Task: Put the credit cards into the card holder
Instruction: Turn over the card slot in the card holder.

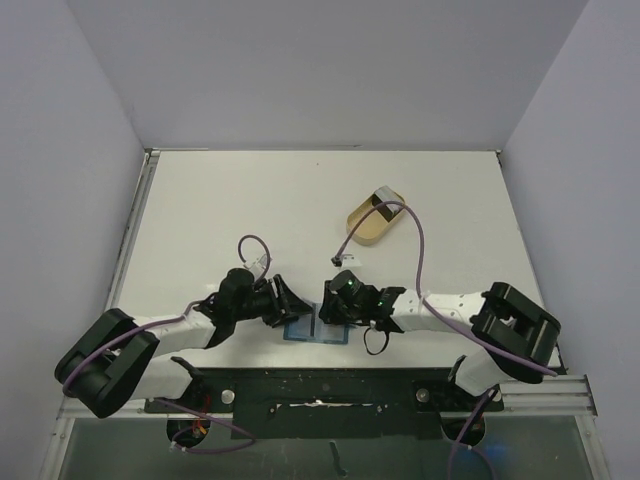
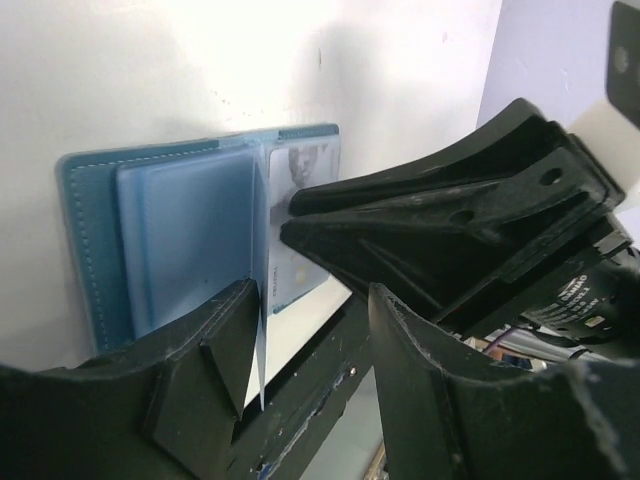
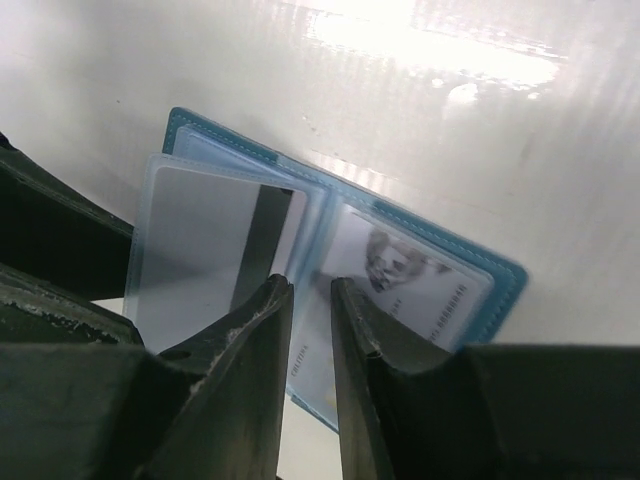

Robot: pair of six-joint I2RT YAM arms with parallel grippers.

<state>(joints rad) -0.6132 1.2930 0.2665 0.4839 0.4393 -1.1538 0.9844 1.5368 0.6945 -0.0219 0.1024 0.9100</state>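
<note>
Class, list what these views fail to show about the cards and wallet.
Top external: left gripper and right gripper cover most of the card holder.
Right wrist: own fingers hide whether the right gripper pinches anything.
Both wrists: credit cards, print blurred.
Top external: dish contents too small.

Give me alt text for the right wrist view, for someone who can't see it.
A blue card holder lies open on a white table, credit cards showing through its clear pockets. The right claw fills the foreground, its black fingers close together over the holder.
</note>
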